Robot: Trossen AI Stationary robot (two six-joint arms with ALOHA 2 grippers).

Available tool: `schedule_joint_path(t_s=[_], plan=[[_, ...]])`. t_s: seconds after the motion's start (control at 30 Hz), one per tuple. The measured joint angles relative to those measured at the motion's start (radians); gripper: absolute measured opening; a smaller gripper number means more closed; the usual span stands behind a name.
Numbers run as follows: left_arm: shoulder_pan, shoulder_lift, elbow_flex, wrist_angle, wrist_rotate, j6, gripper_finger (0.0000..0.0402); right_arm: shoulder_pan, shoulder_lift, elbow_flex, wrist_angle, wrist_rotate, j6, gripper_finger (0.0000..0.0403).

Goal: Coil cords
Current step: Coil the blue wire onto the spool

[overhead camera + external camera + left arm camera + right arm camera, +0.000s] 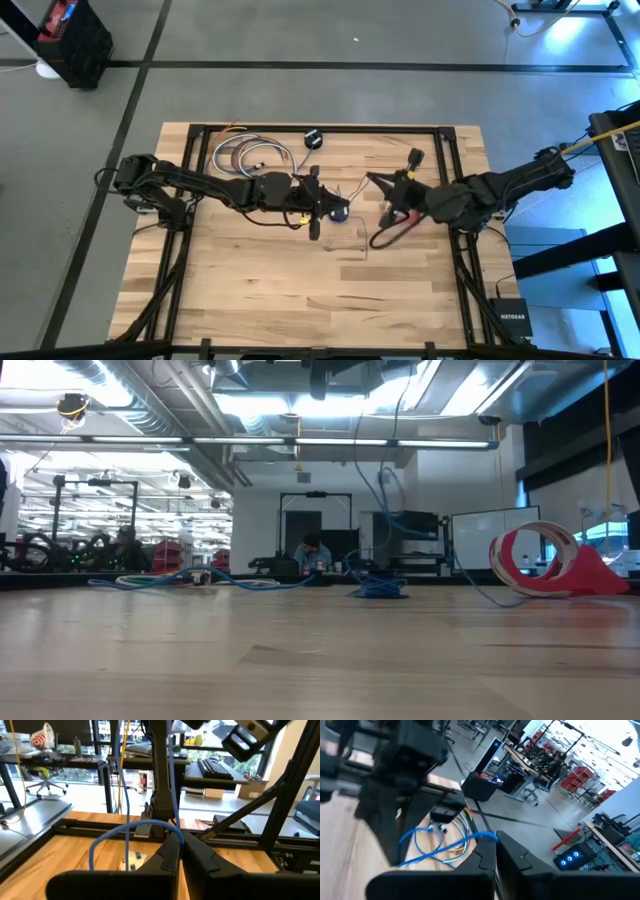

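The thin bluish cord (125, 827) hangs in the air between my two grippers over the middle of the table. My left gripper (179, 836) is shut on it, and so is my right gripper (492, 842), which stands higher and a little right of the left one (374, 180). Slack loops of the cord (200, 578) lie on the tabletop, and a strand (385, 490) drops from above. The black round puck (313, 138) rests near the far edge. The red tape dispenser (395, 225) lies on the table under my right gripper. My left gripper pinches the thin cord (172, 826) between its two fingertips, fingers about level and pointing toward the table's right. From the tips one length arches out and drops slack toward the table; another (171, 775) rises upward. My right gripper pinches the thin cord (487, 836) at its fingertips, coming from the table's right and slanting slightly down. The cord leaves the tips and hangs in slack loops (427, 845) below.
A bundle of coloured cables (250, 155) lies at the far left of the table. A black frame (330, 128) runs round the tabletop's edges. The near half of the wooden table (320, 290) is bare wood.
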Motion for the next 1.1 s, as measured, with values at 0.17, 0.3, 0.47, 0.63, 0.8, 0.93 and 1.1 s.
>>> schedule_joint_path(t_s=[0.17, 0.3, 0.47, 0.63, 0.8, 0.93, 1.1], plan=[[0.008, -0.002, 0.002, 0.015, -0.003, 0.011, 0.0008, -0.013, 0.000, 0.050, -0.001, -0.002, -0.019, 0.0003], [0.027, -0.002, 0.002, 0.016, -0.003, 0.027, 0.0008, -0.053, 0.001, 0.051, -0.016, -0.028, -0.021, 0.0005], [0.064, -0.001, 0.000, 0.012, -0.002, 0.053, 0.0008, -0.135, 0.009, 0.052, -0.029, -0.028, -0.051, 0.0003], [0.104, 0.000, -0.001, -0.053, -0.002, 0.035, 0.0031, -0.242, 0.009, 0.053, -0.029, -0.058, -0.055, 0.0004], [0.120, -0.003, 0.000, -0.185, 0.001, -0.014, 0.0109, -0.322, 0.009, 0.053, -0.062, -0.084, -0.063, 0.0004], [0.113, -0.012, -0.002, -0.394, 0.000, -0.025, 0.0157, -0.352, 0.003, 0.053, -0.110, -0.087, -0.053, 0.0005], [0.106, 0.065, -0.026, -0.429, 0.001, -0.055, 0.0167, -0.362, -0.019, 0.053, -0.112, -0.088, -0.046, 0.0005]])
